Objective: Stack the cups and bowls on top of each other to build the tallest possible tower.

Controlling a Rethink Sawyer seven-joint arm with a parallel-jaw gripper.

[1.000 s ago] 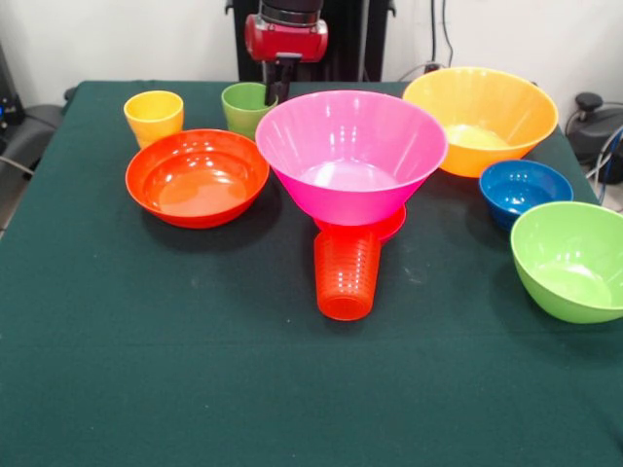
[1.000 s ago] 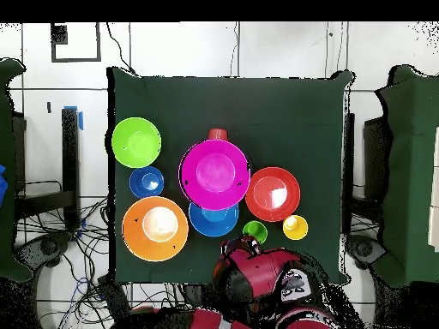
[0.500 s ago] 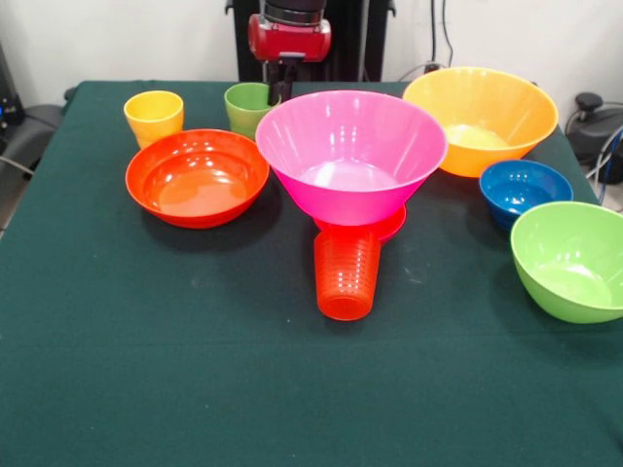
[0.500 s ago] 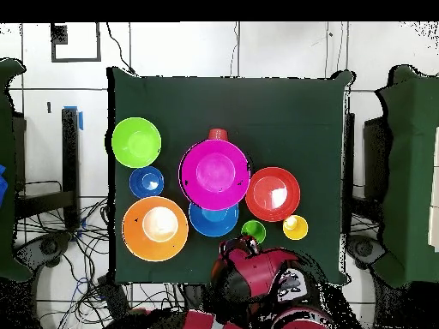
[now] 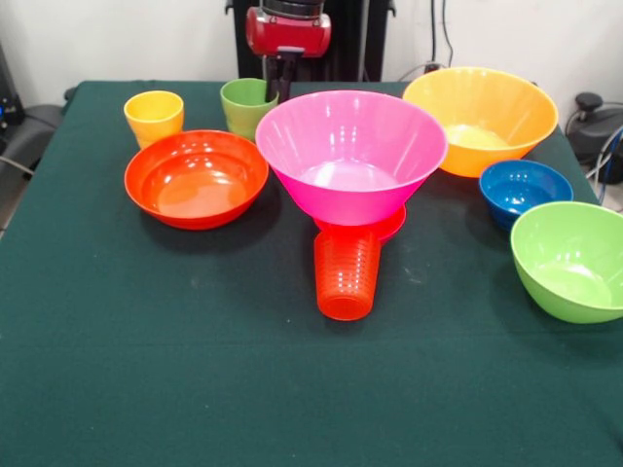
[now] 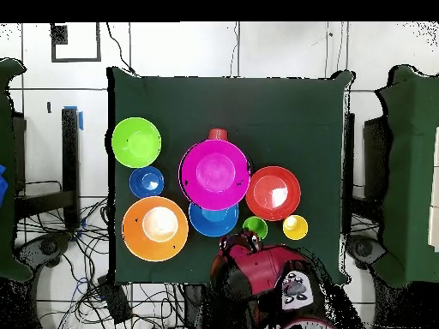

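Since earlier, the light green cup sits higher in our pincer, clamped on its rim at 3 o'clock; a loose pinch could drop it onto the red-orange bowl.

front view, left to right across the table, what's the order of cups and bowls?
yellow cup → red-orange bowl → light green cup → pink bowl → yellow-orange bowl → small dark blue bowl → lime green bowl. The ribbed orange-red cup sits under the pink bowl, so it is left out.
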